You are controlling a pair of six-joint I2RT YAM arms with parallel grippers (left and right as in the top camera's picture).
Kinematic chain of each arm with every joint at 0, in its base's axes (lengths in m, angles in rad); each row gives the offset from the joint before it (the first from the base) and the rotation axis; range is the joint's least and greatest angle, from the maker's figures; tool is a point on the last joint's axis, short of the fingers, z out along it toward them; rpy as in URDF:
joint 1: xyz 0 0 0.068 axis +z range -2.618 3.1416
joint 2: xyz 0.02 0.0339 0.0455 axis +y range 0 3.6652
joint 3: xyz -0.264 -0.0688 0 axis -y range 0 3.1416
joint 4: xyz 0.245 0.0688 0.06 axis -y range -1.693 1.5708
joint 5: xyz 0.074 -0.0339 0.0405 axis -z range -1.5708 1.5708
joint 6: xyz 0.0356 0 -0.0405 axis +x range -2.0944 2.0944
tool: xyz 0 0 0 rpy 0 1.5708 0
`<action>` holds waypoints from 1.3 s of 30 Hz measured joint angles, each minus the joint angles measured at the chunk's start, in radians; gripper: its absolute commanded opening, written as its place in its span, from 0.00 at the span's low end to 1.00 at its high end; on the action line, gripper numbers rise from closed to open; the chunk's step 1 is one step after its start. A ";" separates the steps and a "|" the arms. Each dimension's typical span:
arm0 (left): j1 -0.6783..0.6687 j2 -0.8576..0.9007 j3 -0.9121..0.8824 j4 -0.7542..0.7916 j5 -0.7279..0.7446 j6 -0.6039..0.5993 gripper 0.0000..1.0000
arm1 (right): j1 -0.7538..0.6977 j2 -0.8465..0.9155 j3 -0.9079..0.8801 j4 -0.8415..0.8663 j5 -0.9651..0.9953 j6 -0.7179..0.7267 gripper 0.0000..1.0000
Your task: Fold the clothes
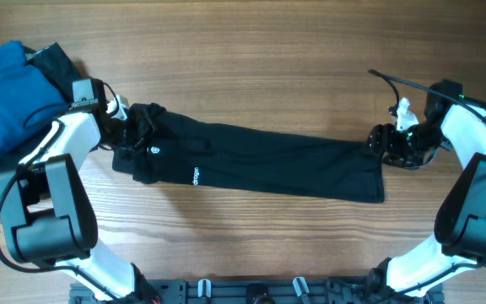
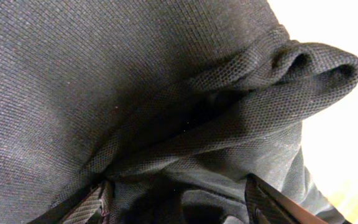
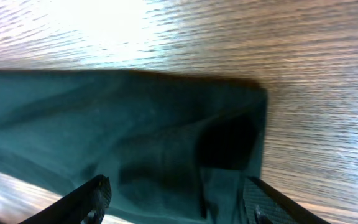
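Note:
The black garment (image 1: 268, 156) lies stretched in a long band across the table, with its white logo (image 1: 156, 151) and white lettering (image 1: 196, 176) near the left end. My left gripper (image 1: 127, 131) is at the bunched left end. In the left wrist view its fingers (image 2: 176, 208) stand wide apart with folds of the fabric (image 2: 135, 81) between them. My right gripper (image 1: 380, 142) is at the garment's right end. In the right wrist view its fingers (image 3: 176, 205) are spread wide over the flat fabric edge (image 3: 123, 124).
A bright blue folded garment (image 1: 7, 89) and a plain black cloth (image 1: 57, 59) lie at the far left, behind my left arm. A black cable (image 1: 395, 80) runs by my right arm. The wooden table (image 1: 268, 67) shows beyond the garment.

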 measured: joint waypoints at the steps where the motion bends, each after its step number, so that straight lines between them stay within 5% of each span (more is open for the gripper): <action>1: 0.000 0.000 0.001 -0.003 0.000 0.002 0.70 | 0.000 0.000 0.000 -0.001 -0.009 0.000 0.70; 12: -0.003 0.000 0.003 -0.008 -0.004 0.011 0.71 | 0.000 0.000 0.000 -0.020 -0.047 -0.011 0.43; 17: -0.003 -0.001 0.003 -0.008 -0.004 0.011 0.71 | 0.000 0.000 0.000 -0.021 -0.048 -0.011 0.10; 26: -0.003 -0.001 0.003 -0.009 -0.004 0.011 0.71 | 0.000 0.000 0.000 -0.180 0.098 0.093 0.04; 27: -0.003 -0.001 0.003 -0.009 -0.004 0.011 0.71 | 0.000 0.000 0.000 -0.193 0.149 0.123 0.05; 33: -0.003 -0.001 0.003 -0.010 -0.004 0.011 0.71 | 0.000 0.000 0.000 -0.189 0.340 0.242 0.57; 39: -0.003 -0.001 0.004 -0.011 -0.007 0.011 0.71 | 0.000 0.000 0.000 -0.151 0.393 0.276 0.73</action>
